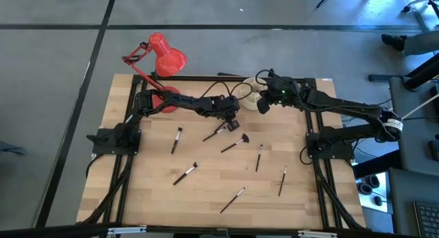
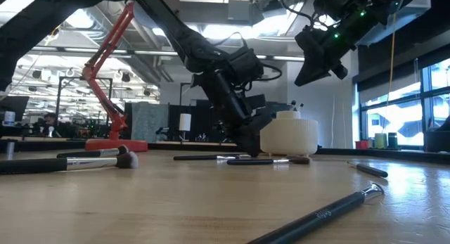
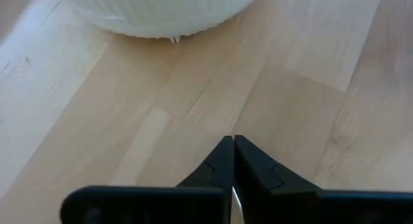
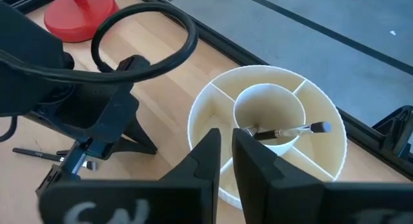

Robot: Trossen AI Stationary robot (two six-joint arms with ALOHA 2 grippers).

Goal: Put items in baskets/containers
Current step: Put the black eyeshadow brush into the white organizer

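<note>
The cream-white round organiser stands at the table's far middle; it also shows in the low view and the right wrist view. Two brushes lean inside its central ring. My right gripper hovers just above the organiser, its fingers a narrow gap apart and empty. My left gripper is down at the table just near of the organiser, shut and empty beside the end of a dark makeup brush. Several more brushes lie flat on the wood. My left gripper has its two fingers beside the brush at the end nearest the organiser; only a pale sliver shows in the gap. The fingers come steeply from above. The brush lies on the table, running toward the near left.
A red desk lamp has its round base at the far left, beside my left arm. A black cable loop on my left arm hangs by the organiser. Loose brushes are scattered over the near half.
</note>
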